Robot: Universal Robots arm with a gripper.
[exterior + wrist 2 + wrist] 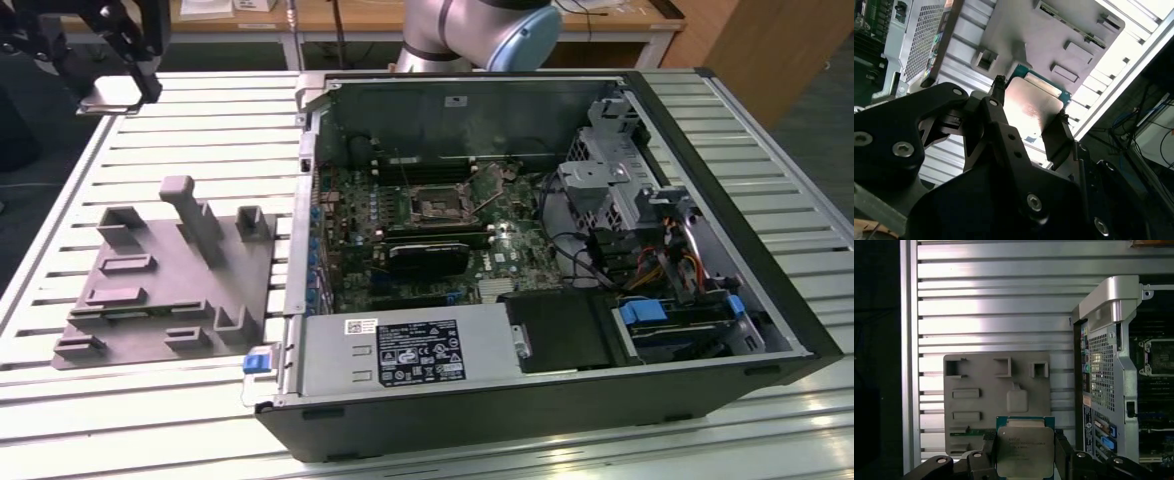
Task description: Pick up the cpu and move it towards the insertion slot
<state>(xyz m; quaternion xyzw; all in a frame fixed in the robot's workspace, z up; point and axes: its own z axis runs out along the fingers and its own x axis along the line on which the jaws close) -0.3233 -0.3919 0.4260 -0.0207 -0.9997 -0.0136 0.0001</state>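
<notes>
One claw (1030,109) pinches the one cpu (1025,452) by two opposite sides, and its fingers (988,444) hide those edges. One insertion slot (438,204) sits well apart, inside the computer case (747,250).

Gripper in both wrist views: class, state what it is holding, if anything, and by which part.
The gripper holds the chip, clamped by two opposite side edges, one finger against each.
</notes>
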